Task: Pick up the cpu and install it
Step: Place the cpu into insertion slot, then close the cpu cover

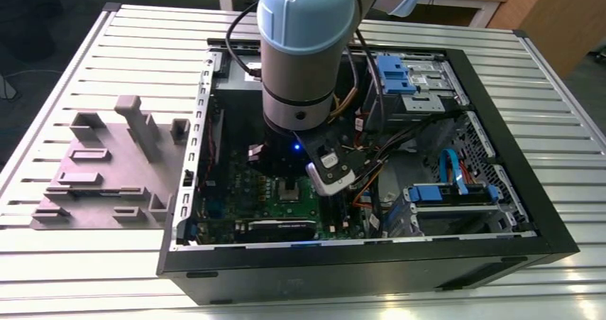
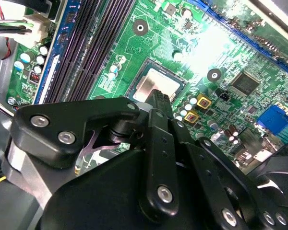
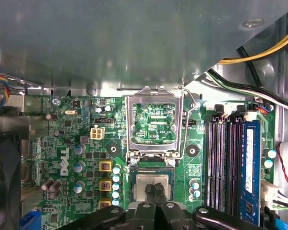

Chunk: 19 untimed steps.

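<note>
Slatted table (image 1: 85,277), open PC case (image 1: 360,274): claw (image 3: 156,190) closed, tips hide pt of cpu (image 3: 140,187) on mobo (image 3: 43,146); contact unclear.

The cpu (image 3: 153,178) has a smooth silvery metal top; the claw (image 3: 155,189) is matt black.

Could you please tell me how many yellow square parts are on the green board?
3 yellow parts, in a line beside the cpu in the first wrist view: one nearest the open socket frame, one midway, one by the gripper. More may be hidden.
</note>
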Motion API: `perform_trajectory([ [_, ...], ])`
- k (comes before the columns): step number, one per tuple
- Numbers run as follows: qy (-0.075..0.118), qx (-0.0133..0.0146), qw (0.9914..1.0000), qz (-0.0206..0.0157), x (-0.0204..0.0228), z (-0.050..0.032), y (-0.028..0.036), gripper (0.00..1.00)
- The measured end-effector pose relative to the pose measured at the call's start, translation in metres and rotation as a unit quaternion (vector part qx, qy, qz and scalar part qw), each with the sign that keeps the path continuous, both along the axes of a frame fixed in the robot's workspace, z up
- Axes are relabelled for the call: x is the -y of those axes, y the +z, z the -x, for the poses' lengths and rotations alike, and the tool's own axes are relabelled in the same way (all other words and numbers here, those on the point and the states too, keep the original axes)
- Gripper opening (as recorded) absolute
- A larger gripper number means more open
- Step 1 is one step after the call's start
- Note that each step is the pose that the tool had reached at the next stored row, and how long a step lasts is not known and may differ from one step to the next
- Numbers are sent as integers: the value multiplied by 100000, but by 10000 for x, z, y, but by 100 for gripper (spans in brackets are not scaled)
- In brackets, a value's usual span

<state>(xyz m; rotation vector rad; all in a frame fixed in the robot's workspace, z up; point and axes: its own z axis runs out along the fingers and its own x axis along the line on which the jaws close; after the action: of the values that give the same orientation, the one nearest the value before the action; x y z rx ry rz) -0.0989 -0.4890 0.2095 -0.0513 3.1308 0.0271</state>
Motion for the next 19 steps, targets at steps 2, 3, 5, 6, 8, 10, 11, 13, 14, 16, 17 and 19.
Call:
perform_trajectory([
  [2,-3,0,100000,-3,0,0,0,10],
  [3,-1,2,100000,-4,0,0,0,10],
  [5,1,-5,100000,15,2,0,11,10],
  [6,0,-2,100000,6,1,0,20,10],
  [8,-1,4,100000,-7,1,0,32,10],
  [10,-2,8,100000,-14,1,0,39,10],
  [11,-1,8,100000,-15,1,0,39,10],
  [13,1,3,100000,-6,1,0,49,10],
  [14,0,4,100000,-6,1,0,57,10],
  [16,-1,2,100000,-6,1,0,58,10],
  [17,0,4,100000,-6,1,0,59,10],
  [19,1,-7,100000,19,1,0,75,10],
])
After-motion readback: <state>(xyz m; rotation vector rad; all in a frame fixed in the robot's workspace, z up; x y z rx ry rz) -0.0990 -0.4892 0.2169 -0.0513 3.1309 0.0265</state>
